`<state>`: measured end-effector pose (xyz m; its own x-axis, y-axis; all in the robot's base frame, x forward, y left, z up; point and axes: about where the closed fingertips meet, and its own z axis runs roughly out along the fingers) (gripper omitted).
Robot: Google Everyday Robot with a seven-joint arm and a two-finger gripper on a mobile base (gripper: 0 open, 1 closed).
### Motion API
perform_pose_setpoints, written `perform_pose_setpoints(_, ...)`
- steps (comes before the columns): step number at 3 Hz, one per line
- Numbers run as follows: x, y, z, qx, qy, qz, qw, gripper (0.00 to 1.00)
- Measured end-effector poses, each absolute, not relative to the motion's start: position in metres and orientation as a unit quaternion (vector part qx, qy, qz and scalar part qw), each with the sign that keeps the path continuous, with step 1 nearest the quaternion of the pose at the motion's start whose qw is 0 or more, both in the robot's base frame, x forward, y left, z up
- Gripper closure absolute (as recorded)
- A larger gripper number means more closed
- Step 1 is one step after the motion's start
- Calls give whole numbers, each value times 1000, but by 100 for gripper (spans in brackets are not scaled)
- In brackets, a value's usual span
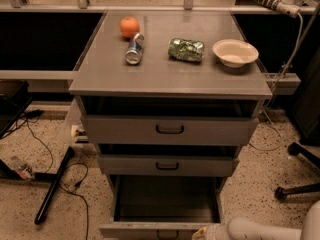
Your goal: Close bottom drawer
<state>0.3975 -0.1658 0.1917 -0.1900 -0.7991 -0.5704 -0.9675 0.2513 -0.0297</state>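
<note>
The bottom drawer point(150, 230) of the grey cabinet is pulled far out. Its empty inside faces up, and its front panel with the dark centre handle lies at the lower edge of the camera view. My gripper point(204, 232) is at the bottom edge, right against the right part of that front panel. The white arm point(260, 229) runs off to the lower right. Most of the gripper is cut off by the frame. The middle drawer point(167, 165) and the top drawer point(169, 129) each stand out a little.
On the cabinet top point(165, 69) lie an orange point(129, 26), a soda can point(134, 48), a green chip bag point(186, 49) and a white bowl point(235, 52). Cables and a black bar point(52, 186) lie on the floor at left. A chair base point(295, 186) is at right.
</note>
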Motion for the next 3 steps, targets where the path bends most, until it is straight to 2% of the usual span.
perform_pose_setpoints(1, 398, -166, 192, -587, 752, 172, 245, 14)
perform_pose_setpoints(2, 414, -161, 192, -584, 745, 171, 273, 0)
perform_pose_setpoints(3, 413, -161, 192, -584, 745, 171, 273, 19)
